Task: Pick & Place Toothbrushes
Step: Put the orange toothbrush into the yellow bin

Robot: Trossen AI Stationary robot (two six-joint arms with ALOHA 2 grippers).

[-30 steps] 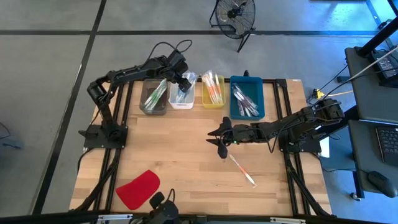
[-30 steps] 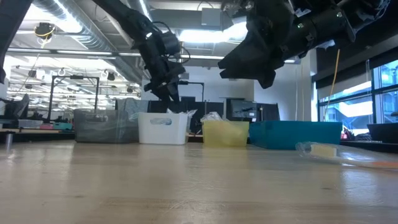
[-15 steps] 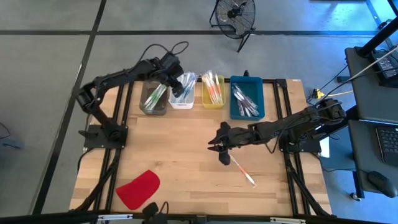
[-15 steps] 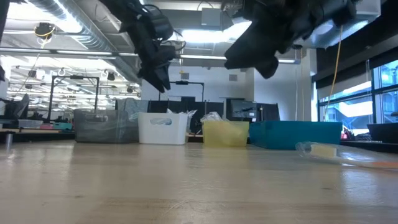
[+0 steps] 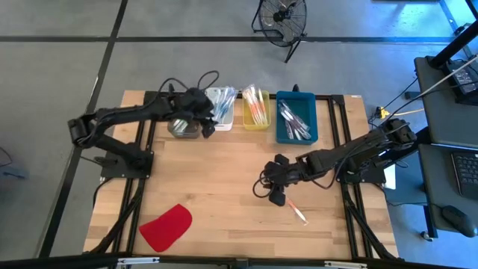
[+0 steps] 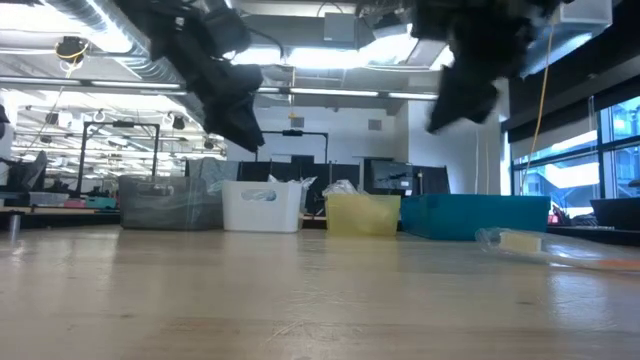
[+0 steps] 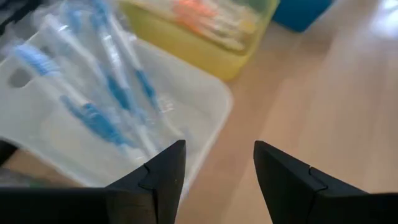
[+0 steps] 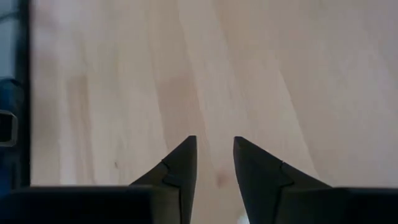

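Note:
One wrapped toothbrush (image 5: 296, 212) lies flat on the wooden table, whitish with an orange part; the low view shows it too (image 6: 535, 243). My right gripper (image 5: 273, 193) hovers open over its far end, above bare wood (image 8: 215, 144). Many more toothbrushes sit sorted in bins along the far edge: a grey bin (image 5: 182, 124), a white bin (image 5: 222, 109) with blue ones (image 7: 99, 118), a yellow bin (image 5: 255, 109) with orange ones, and a blue bin (image 5: 296, 116). My left gripper (image 5: 204, 122) is open and empty (image 7: 217, 158), just nearer than the white bin's near wall.
A flat red piece (image 5: 166, 227) lies near the table's near-left corner. Bare wood spreads across the middle of the table (image 5: 216, 179). A fan (image 5: 282, 16) stands on the floor beyond the far edge, and a desk is at the right.
My left gripper has drawn back from above the white bin toward the near-left, and its arm has folded back to the left. My right gripper has moved toward the near edge and a little right, and now covers the far end of the lone toothbrush.

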